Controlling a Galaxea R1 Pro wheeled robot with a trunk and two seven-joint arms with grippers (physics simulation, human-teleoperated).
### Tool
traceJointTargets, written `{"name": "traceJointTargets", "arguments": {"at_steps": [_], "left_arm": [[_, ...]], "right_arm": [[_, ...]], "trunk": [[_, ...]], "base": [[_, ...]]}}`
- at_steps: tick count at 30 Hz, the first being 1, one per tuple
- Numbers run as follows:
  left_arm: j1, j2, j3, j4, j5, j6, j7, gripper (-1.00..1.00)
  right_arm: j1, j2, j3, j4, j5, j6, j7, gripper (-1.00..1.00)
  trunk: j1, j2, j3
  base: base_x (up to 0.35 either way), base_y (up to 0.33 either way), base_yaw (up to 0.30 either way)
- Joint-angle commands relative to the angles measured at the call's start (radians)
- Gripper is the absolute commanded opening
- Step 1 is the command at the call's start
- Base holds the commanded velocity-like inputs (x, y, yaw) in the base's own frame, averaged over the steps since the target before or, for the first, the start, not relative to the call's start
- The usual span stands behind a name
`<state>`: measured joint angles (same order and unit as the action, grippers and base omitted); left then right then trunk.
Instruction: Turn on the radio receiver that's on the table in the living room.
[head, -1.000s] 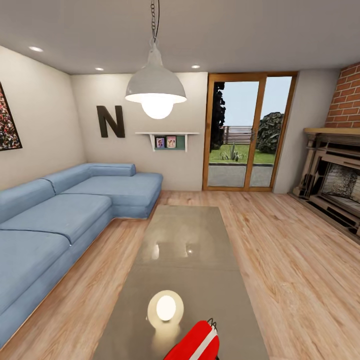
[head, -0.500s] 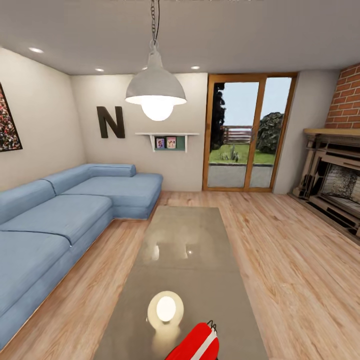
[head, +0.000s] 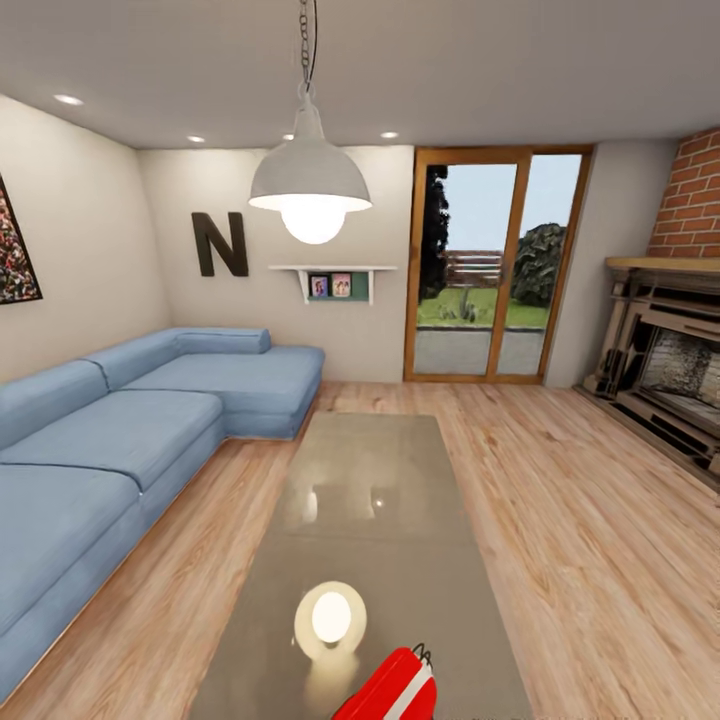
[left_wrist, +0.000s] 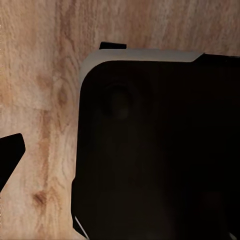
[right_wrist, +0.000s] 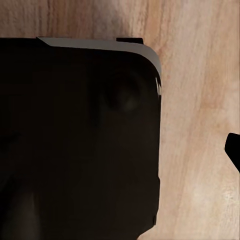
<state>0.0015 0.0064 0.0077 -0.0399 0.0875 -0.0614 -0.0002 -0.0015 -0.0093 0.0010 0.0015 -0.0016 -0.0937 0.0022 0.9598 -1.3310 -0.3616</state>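
The red radio receiver (head: 388, 688) with its white stripe and thin wire handle lies at the near end of the table (head: 370, 480), cut off by the bottom edge of the head view. The long, glossy grey-brown table runs away from me down the middle of the living room. In the left wrist view the left gripper's dark fingertip (left_wrist: 9, 156) pokes in over the wood floor (left_wrist: 40, 75). The right gripper's fingertip (right_wrist: 234, 149) shows at the edge of the right wrist view. I cannot tell how either pair of jaws stands.
A blue sectional sofa (head: 120, 430) lines the left side and a brick fireplace (head: 670, 370) stands at the right. A dome pendant lamp (head: 310, 180) hangs over the table. Glass doors (head: 490, 265) are at the back. My dark base (left_wrist: 160, 150) shows in both wrist views.
The head view has shifted very slightly, so the camera moved. The radio and the table stay where they were.
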Motion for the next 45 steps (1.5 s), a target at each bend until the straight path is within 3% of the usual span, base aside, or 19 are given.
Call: {"name": "traceJointTargets", "arguments": {"at_steps": [1,30,45], "left_arm": [[0.000,0.000,0.000,0.000,0.000,0.000,0.000,1.00],[0.000,0.001,0.002,0.000,0.000,-0.008,0.002,1.00],[0.000,0.001,0.000,0.000,0.000,-0.008,0.002,1.00]], "right_arm": [[0.000,0.000,0.000,0.000,0.000,0.000,0.000,1.00],[0.000,-0.001,-0.003,0.000,0.000,0.000,-0.001,1.00],[0.000,-0.001,0.002,0.000,0.000,-0.004,-0.005,1.00]], "trunk": [[0.000,0.000,-0.001],[0.000,0.000,-0.045],[0.000,0.000,-0.062]], "base": [[0.000,0.000,-0.076],[0.000,0.000,-0.088],[0.000,0.000,0.039]]}}
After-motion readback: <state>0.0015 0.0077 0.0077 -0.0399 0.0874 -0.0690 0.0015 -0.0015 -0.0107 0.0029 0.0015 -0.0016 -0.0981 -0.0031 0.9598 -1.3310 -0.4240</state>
